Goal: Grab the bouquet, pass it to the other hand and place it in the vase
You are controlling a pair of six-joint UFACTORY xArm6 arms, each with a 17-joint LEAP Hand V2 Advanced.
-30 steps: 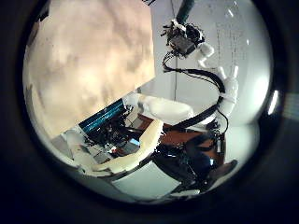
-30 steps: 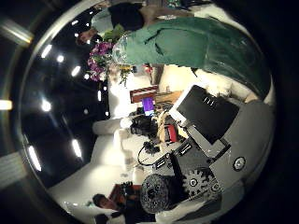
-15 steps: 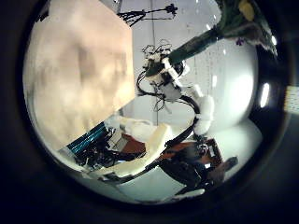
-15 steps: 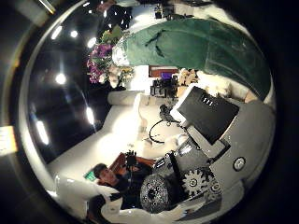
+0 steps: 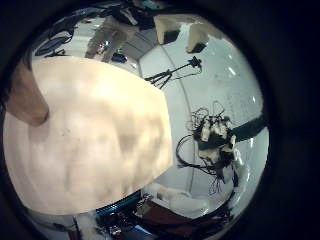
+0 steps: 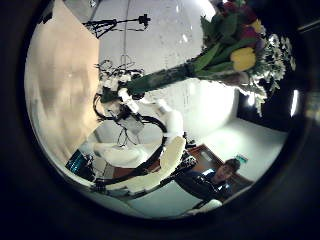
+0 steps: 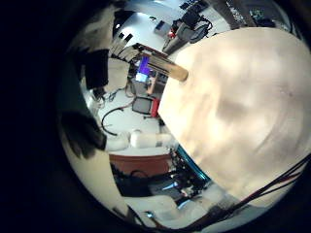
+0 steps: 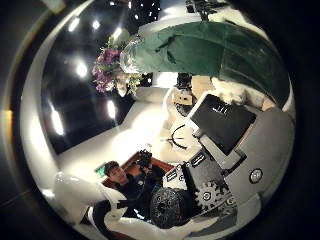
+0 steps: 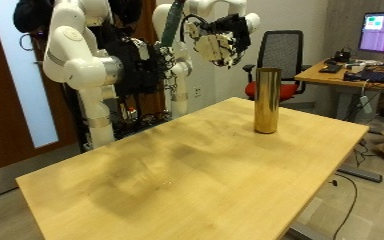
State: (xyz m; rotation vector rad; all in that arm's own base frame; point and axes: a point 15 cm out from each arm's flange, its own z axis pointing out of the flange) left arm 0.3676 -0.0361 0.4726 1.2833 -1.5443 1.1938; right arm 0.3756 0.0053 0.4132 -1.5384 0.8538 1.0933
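In the outside view a tall brass vase (image 9: 265, 100) stands upright near the far corner of the wooden table (image 9: 179, 175). High above the table's back edge a hand (image 9: 220, 35) hangs with loose fingers, and a dark green bouquet stem (image 9: 175, 25) beside it runs up out of sight. The bouquet's green wrap (image 8: 200, 50) fills the right thumb side view, close to that palm, with flowers (image 8: 108, 65) at its end. From the left palm, the bouquet (image 6: 235, 50) stretches to the right hand (image 6: 120, 88), which grips its stem. The left hand's fingers (image 5: 110, 35) look straight.
An office chair (image 9: 283, 55) and a desk with a monitor (image 9: 379, 30) stand beyond the table's far edge. The white arms (image 9: 79, 50) rise behind the back edge. The vase (image 7: 160, 66) also shows past the tabletop (image 7: 243, 97).
The left palm's view has swung round, so the bouquet's flowers now loom large in it. The right palm's view has swung round noticeably too, with the green wrap still close.
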